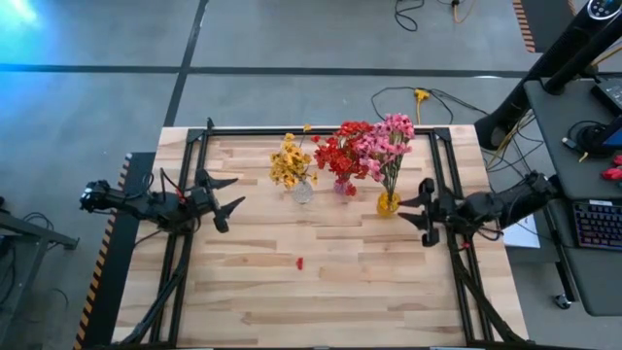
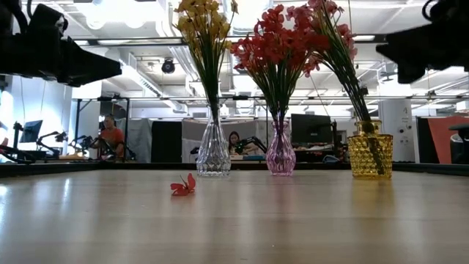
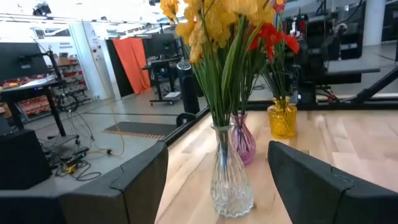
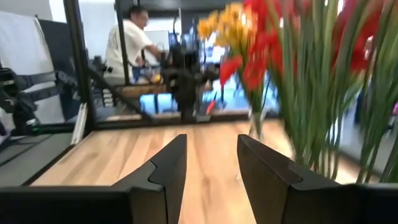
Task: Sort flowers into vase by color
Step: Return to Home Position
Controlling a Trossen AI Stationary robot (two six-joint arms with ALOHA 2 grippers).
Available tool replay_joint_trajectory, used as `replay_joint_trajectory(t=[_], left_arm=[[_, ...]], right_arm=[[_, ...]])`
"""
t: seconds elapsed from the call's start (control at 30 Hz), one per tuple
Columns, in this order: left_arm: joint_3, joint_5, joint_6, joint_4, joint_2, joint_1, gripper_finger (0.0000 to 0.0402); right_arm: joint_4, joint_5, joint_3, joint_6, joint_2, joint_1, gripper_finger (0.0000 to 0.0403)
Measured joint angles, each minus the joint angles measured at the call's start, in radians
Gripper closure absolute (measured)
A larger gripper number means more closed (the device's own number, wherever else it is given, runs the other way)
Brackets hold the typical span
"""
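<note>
Three vases stand in a row near the table's far edge. Yellow flowers (image 1: pixel 290 160) stand in a clear glass vase (image 2: pixel 213 152), red flowers (image 1: pixel 340 148) in a pink vase (image 2: pixel 281 154), pink flowers (image 1: pixel 387 139) in an amber vase (image 2: pixel 369 155). A loose red blossom (image 1: pixel 299 262) lies on the table nearer the middle. My left gripper (image 1: pixel 230 192) hovers open at the left, pointing at the clear vase (image 3: pixel 229 180). My right gripper (image 1: pixel 412 214) hovers partly closed at the right, beside the amber vase (image 1: pixel 388 202).
Black rails (image 1: pixel 442 156) frame the table's left, right and far sides. A desk with a keyboard (image 1: pixel 595 224) stands off the right side. People (image 2: pixel 111 137) sit in the room beyond the table. Bare wood (image 1: pixel 321 301) fills the near half.
</note>
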Motion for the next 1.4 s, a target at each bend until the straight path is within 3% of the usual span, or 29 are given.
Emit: replay_joint_trajectory(t=[0.23,1.4], left_arm=[[0.003,0.000,0.000,0.001,0.012,0.000,0.0144],[0.004,0.000,0.000,0.001,0.054,0.000,0.0144]], right_arm=[[-0.095,0.000,0.001,0.160,0.021,0.000,0.0260],[-0.104,0.001,0.008,0.160,0.023,0.000,0.0274]])
